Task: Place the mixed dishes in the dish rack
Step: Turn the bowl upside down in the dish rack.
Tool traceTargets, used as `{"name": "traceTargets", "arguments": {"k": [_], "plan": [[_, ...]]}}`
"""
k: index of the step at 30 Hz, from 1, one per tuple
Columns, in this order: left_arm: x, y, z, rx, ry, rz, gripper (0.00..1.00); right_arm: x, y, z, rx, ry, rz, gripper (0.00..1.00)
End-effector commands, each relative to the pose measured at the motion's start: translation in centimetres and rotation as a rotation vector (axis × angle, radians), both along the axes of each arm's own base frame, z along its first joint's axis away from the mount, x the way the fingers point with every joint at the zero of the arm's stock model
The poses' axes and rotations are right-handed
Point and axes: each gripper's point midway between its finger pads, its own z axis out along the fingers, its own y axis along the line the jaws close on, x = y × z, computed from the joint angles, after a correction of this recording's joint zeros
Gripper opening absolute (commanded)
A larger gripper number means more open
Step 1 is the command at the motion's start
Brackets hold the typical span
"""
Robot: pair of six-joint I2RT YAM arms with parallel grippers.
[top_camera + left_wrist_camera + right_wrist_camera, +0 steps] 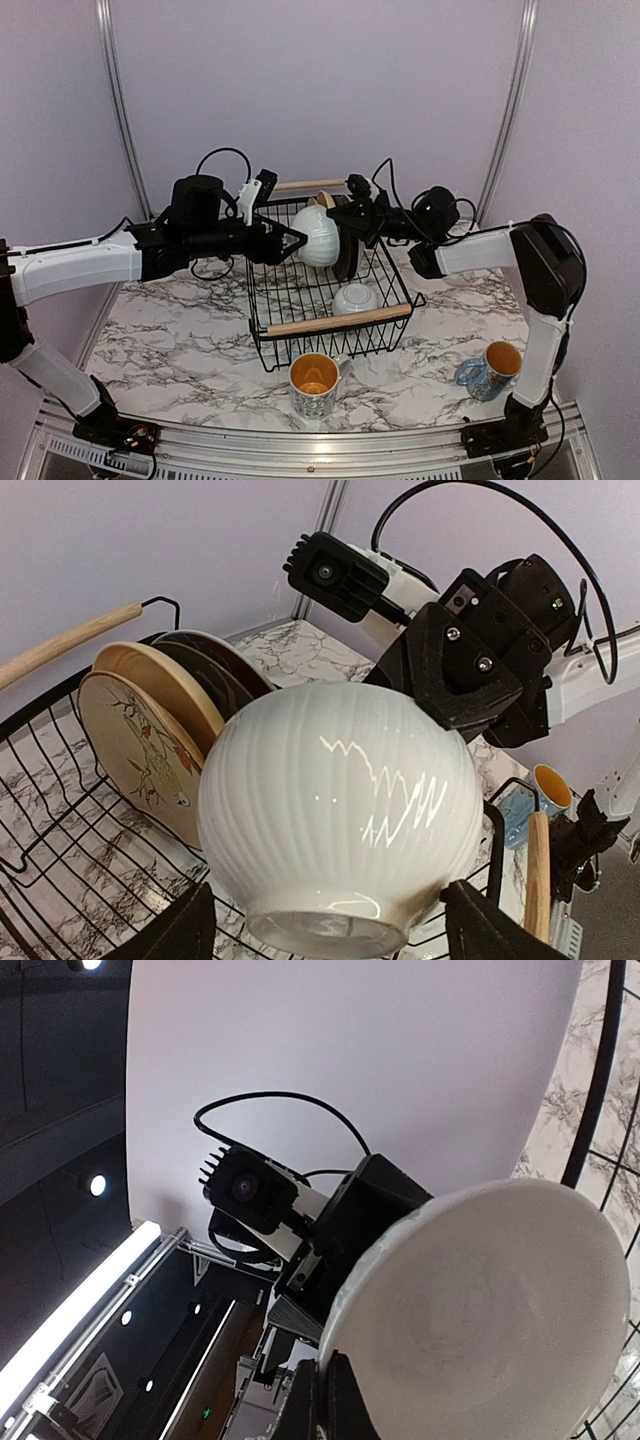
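Observation:
A ribbed white bowl [318,236] hangs on its side over the back of the black wire dish rack [258,318]. My right gripper [356,222] is shut on its rim, which shows in the right wrist view [480,1310] with the gripper [335,1400] pinching the edge. My left gripper [290,243] is open, its fingers [170,930] standing either side of the bowl's base [330,810]. Plates [140,745] stand on edge in the rack behind. A second white bowl [356,297] lies upside down in the rack. Two orange-lined mugs [315,385] [490,368] stand on the table.
The rack's wooden handles run along its front [340,320] and back [305,184]. The marble table [180,340] has purple walls behind it. The right arm's wrist and camera [470,650] sit close behind the bowl.

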Motion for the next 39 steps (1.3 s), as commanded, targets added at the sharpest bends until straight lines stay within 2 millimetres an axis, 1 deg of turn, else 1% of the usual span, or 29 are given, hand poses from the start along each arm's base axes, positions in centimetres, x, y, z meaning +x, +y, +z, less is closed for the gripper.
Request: {"name": "traceTargets", "arguments": {"k": [1,3,5,6,12,14,16,17,18,21,28,35,39], "plan": [[-0.5,-2.1,1.0,-0.025,-0.014,-0.105,0.79,-1.4,-1.1,3.8,0.122,-0.155,-0.004,0.0],[-0.7,-2.4,0.1,-0.011,0.01,-0.126,0.75,-1.2,-1.2,3.7,0.124,-0.151,-0.01,0.0],[-0.9,-2.5,-0.4,-0.006,0.02,-0.137,0.69,-1.0,-1.3,3.6,0.124,-0.146,-0.017,0.0],[-1.0,-2.5,-0.6,-0.003,0.025,-0.142,0.66,-0.9,-1.3,3.5,0.123,-0.142,-0.02,0.0],[-1.0,-2.7,-1.5,0.02,0.039,-0.158,0.54,-0.7,-1.4,3.0,0.117,-0.13,-0.03,0.0],[-0.7,-2.7,-2.4,0.047,0.055,-0.146,0.54,-0.6,-1.3,2.8,0.115,-0.126,-0.033,0.0],[-0.3,-2.7,-3.0,0.07,0.062,-0.131,0.59,-0.5,-1.3,2.7,0.114,-0.121,-0.036,0.0],[-0.3,-2.6,-3.7,0.09,0.078,-0.125,0.61,-0.4,-1.4,2.6,0.113,-0.118,-0.038,0.0],[-0.2,-2.5,-4.0,0.097,0.083,-0.119,0.61,-0.4,-1.3,2.6,0.112,-0.117,-0.039,0.0],[0.1,-2.3,-4.5,0.112,0.083,-0.101,0.67,-0.3,-1.3,2.5,0.111,-0.114,-0.042,0.0],[0.2,-2.0,-5.6,0.153,0.084,-0.094,0.7,-0.3,-1.3,2.7,0.113,-0.12,-0.049,0.0],[-0.2,-1.7,-6.2,0.173,0.084,-0.104,0.7,-0.1,-1.2,2.4,0.103,-0.115,-0.057,0.0],[-0.3,-1.7,-6.1,0.176,0.082,-0.112,0.59,0.0,-1.1,1.7,0.089,-0.104,-0.062,0.0]]}}
